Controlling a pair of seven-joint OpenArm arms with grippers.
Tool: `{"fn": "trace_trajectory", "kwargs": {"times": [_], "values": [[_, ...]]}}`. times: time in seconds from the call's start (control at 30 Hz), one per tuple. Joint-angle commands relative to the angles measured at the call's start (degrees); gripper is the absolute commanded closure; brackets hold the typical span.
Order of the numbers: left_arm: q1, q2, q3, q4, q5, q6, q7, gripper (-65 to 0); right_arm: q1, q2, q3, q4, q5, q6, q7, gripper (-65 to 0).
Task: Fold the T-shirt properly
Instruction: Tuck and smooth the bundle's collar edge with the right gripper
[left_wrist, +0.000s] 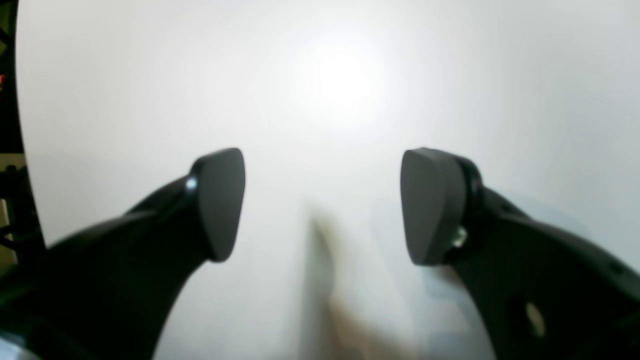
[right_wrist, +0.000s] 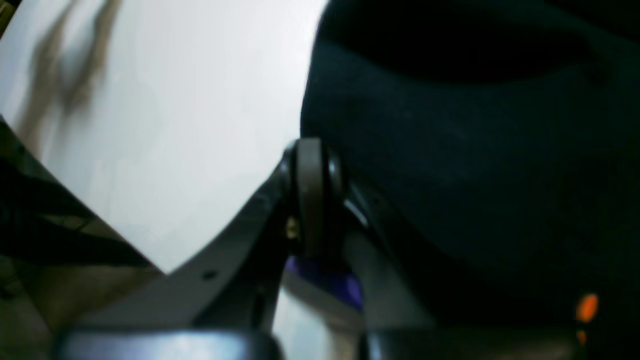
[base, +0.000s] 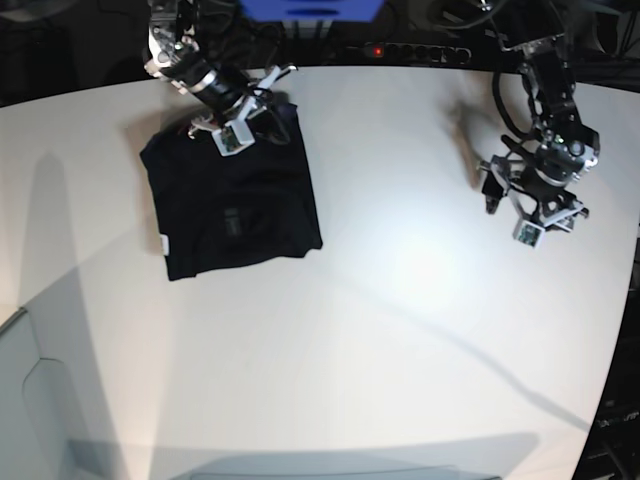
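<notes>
Two dark fingertips (left_wrist: 220, 202) of the left hand (left_wrist: 322, 205) fill the left wrist view, spread wide with nothing between them and only bare white bench (left_wrist: 350, 90) beneath. From the base camera that hand (base: 533, 195) hangs over the bench near its right edge, well apart from the T-shirt (base: 235, 205).

The T-shirt lies toward the far left of the bench as a compact, roughly rectangular black bundle, its long axis running from the far edge toward the camera, with a small white tag (base: 164, 244) on its left side. The right hand (base: 232, 128) is at the bundle's far edge. In the right wrist view its jaws are pressed together at the edge of the black cloth (right_wrist: 475, 165); whether fabric is pinched between them I cannot tell. An orange label (right_wrist: 586, 307) shows nearby.

By my reading, the right arm is far nearer, so any remaining fold or tidying falls to it.
</notes>
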Motion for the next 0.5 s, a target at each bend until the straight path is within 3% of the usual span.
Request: {"fn": "trace_trajectory", "kwargs": {"times": [0.0,0.2,0.3,0.47], "values": [[-0.3,-0.9,-0.2,1.3,-0.5,0.3,-0.9,-46.6,0.4,-0.1,0.0,3.7,2.0,0.4,2.5,0.0],[0.5,-0.8,-0.2,1.4,-0.5,0.3,-0.9,-46.6,6.6,-0.4,0.3,9.8,1.8,0.4,-0.7,0.0],[1.6,-0.9,-0.3,1.5,-0.5,0.3,-0.9,-46.6,11.9,-0.1,0.3,6.2,1.8,0.4,-4.6,0.0],[3.0,-0.5,-2.2,1.6,-0.5,0.3,-0.9,-46.6,16.5,-0.3,0.0,-3.0,1.8,0.4,-4.5,0.0]]}}
